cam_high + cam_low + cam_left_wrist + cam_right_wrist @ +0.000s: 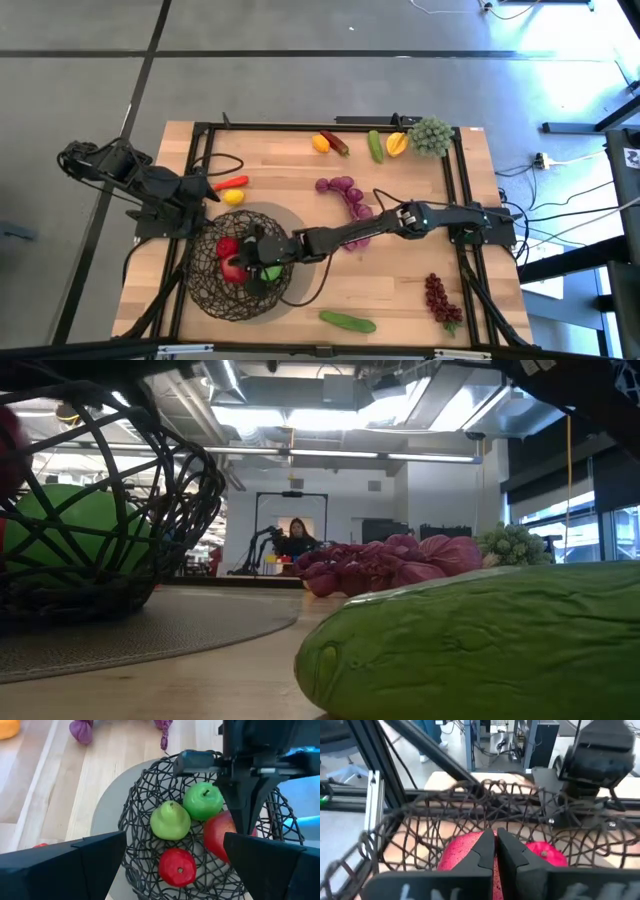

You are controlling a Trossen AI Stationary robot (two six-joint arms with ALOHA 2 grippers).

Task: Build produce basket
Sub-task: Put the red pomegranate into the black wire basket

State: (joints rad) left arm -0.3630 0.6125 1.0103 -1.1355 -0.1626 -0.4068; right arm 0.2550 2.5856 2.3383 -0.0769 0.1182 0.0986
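Note:
The dark wire-mesh basket stands on a round grey mat at the table's near left. In it lie a green apple, a green pear-shaped fruit, a small red apple and a bigger red apple. My right gripper, shut, reaches into the basket from the table's right, its tips at the bigger red apple. My left gripper stands open above the basket's left rim, with nothing between its fingers. My right gripper has its shut fingertips slanting down at the top of the bigger red apple, which lies on the basket's floor. Whether they touch it I cannot tell.
Loose produce lies around: purple grapes, a red chili, a yellow fruit, a cucumber near the front edge, dark-red grapes, and along the far edge an orange fruit, a cucumber and green grapes.

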